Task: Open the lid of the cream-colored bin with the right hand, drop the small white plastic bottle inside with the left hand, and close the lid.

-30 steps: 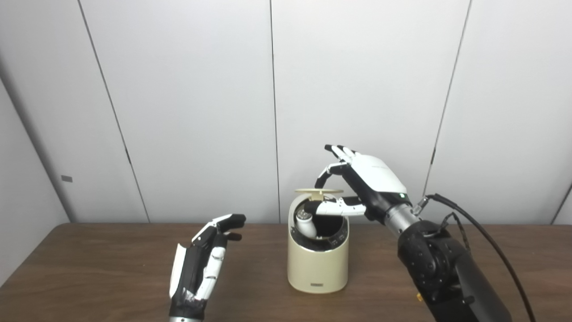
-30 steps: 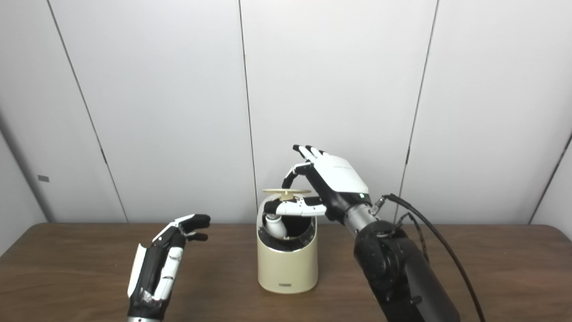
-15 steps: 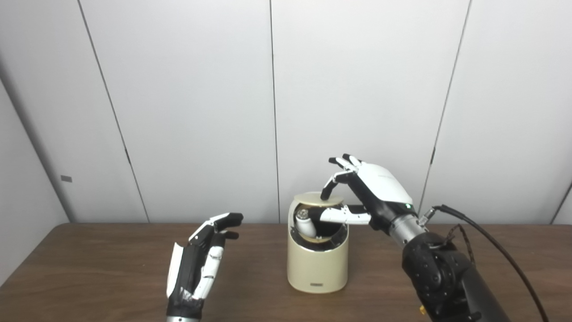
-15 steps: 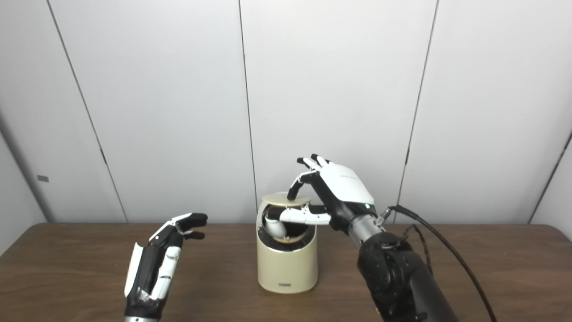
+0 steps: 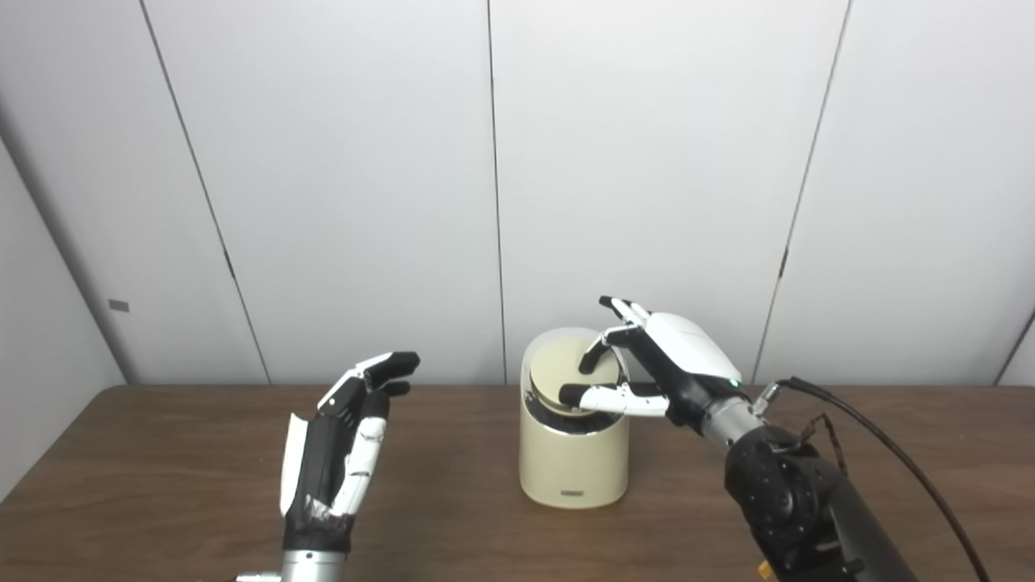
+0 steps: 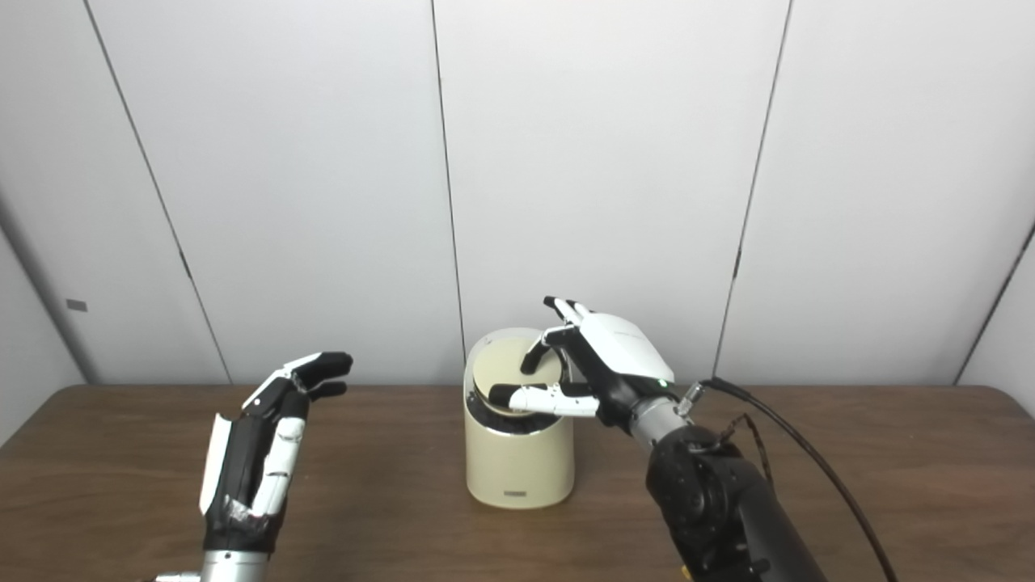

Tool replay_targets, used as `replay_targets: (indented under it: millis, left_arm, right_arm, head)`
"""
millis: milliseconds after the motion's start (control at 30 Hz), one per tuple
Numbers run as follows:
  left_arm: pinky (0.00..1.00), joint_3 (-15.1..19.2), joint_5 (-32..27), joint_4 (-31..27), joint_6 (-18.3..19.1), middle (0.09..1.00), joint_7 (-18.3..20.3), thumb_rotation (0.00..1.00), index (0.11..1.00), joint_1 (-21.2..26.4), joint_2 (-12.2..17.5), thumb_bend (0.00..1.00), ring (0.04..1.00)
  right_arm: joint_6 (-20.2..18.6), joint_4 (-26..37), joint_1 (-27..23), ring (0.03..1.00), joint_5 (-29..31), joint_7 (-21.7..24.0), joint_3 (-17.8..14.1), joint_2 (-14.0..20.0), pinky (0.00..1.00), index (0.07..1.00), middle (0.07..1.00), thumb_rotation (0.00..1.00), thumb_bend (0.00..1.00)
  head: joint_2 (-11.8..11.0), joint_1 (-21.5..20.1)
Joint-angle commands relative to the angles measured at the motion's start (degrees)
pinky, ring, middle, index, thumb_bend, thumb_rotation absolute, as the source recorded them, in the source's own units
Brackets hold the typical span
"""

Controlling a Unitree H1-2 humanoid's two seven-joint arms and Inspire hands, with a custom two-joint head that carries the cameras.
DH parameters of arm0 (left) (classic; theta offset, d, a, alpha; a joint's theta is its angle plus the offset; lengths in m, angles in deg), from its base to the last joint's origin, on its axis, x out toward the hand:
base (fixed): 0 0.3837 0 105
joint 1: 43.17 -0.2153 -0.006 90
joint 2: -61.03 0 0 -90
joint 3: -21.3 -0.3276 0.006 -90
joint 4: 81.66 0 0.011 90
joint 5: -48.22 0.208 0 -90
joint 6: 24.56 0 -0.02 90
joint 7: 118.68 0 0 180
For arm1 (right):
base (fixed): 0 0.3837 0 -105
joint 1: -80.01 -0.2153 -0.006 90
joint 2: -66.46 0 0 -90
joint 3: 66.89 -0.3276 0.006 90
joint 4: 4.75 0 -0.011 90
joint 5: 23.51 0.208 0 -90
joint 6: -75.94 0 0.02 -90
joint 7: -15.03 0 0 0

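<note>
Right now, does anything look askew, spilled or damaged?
Nothing spilled or damaged. The lid sits tilted in the bin mouth, a dark gap along its front edge, with the right hand on it. The left hand waits open, apart.

bin (image 5: pixel 574 461) stands mid-counter (image 5: pixel 162 485) | lid (image 5: pixel 566 368) lies on bin top | right robot hand (image 5: pixel 647 364) over lid, fingertip touching it | left robot hand (image 5: pixel 335 453) left of bin, well apart

My hands are black with white shells; my right hand (image 5: pixel 659 364) has a small green light by its silver wrist, a black forearm and a black cable (image 5: pixel 881 440).
</note>
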Motion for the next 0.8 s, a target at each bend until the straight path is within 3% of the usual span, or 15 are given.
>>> replay_targets:
  millis: [0, 333, 767]
  left_arm:
    - [0.72, 0.42, 0.34, -3.25, 0.3, 0.745, -0.13, 0.88, 0.718, 1.27, 0.05, 0.51, 0.767]
    - [0.73, 0.76, -0.2, -7.37, 3.94, 0.739, 0.19, 0.88, 0.713, 0.88, -0.55, 0.53, 0.755]
    - [0.76, 1.25, -0.8, -8.56, 6.14, 0.738, 0.21, 0.88, 0.708, 1.09, -0.66, 0.57, 0.768]
  right_arm:
    - [0.65, 0.13, -0.88, 1.0, 0.89, -0.55, -0.04, -0.31, 1.0, 0.602, 0.992, 0.94, 0.93]
    - [-0.35, 1.31, 0.7, 1.0, 0.39, 0.04, 1.53, -0.29, 1.0, 0.612, 0.991, 0.96, 0.92]
    - [-1.89, -1.78, 0.82, 1.0, -5.08, -0.86, 5.71, -0.17, 1.0, 0.628, 0.992, 1.0, 0.99]
  head:
    - [0.36, 0.15]
    - [2.53, 0.96]
    - [3.14, 1.03]
